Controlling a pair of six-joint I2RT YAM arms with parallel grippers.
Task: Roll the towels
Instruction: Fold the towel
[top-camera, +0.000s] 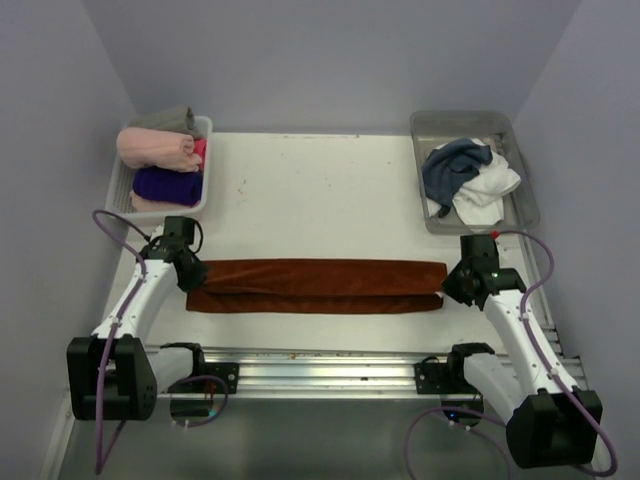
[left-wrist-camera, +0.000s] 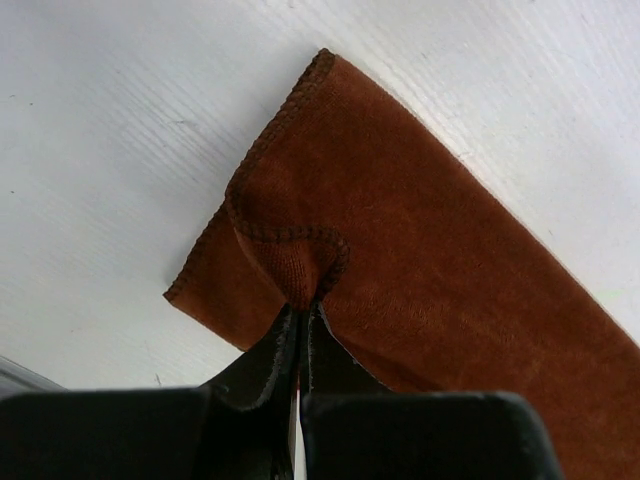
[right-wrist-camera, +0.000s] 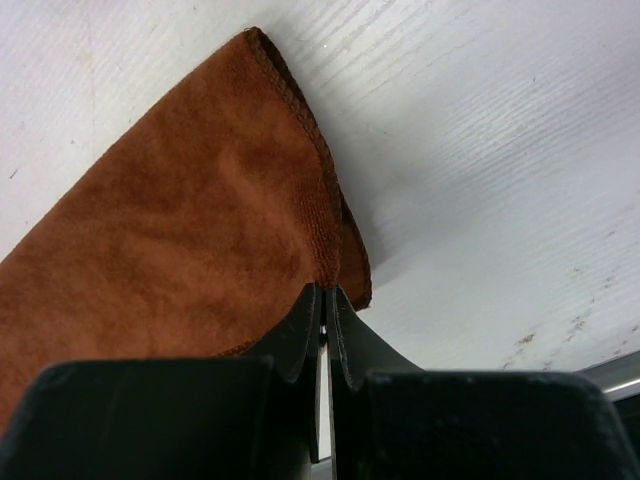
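A rust-brown towel (top-camera: 315, 286) lies folded lengthwise across the table between both arms. My left gripper (top-camera: 192, 272) is shut on its left end; in the left wrist view the towel (left-wrist-camera: 420, 250) puckers up into the left gripper (left-wrist-camera: 303, 305). At the other end my right gripper (top-camera: 452, 283) is shut on the towel's right corner, and the right wrist view shows the hem of the towel (right-wrist-camera: 180, 220) pinched in the right gripper (right-wrist-camera: 324, 290). A dark slate-blue towel (top-camera: 452, 167) and a white towel (top-camera: 488, 190) lie crumpled in the grey tray (top-camera: 524, 205) at the back right.
A white basket (top-camera: 198, 201) at the back left holds rolled cloths: pale pink (top-camera: 155, 148), deep purple (top-camera: 165, 183) and a grey one (top-camera: 168, 119) behind. A metal rail (top-camera: 320, 365) runs along the near edge between the arm bases. Walls close in on three sides.
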